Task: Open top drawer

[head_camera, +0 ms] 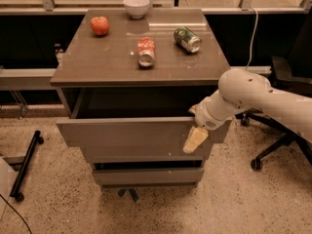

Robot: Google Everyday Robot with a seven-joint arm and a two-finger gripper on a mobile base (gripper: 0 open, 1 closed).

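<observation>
The top drawer (126,132) is the wide grey-brown flat panel just under the cabinet top. It stands pulled out toward me, with a dark gap showing behind its front. My gripper (195,140), cream-tipped at the end of the white arm (243,94), is at the right end of the drawer's front. It hangs down over the panel from the panel's top edge.
On the cabinet top (97,62) are a red apple (100,26), a white bowl (136,6), a red can (146,51) and a green can (187,39), both cans lying down. Two smaller drawer fronts (146,176) sit below. An office chair base (273,145) is at the right, a black stand (27,165) at the left.
</observation>
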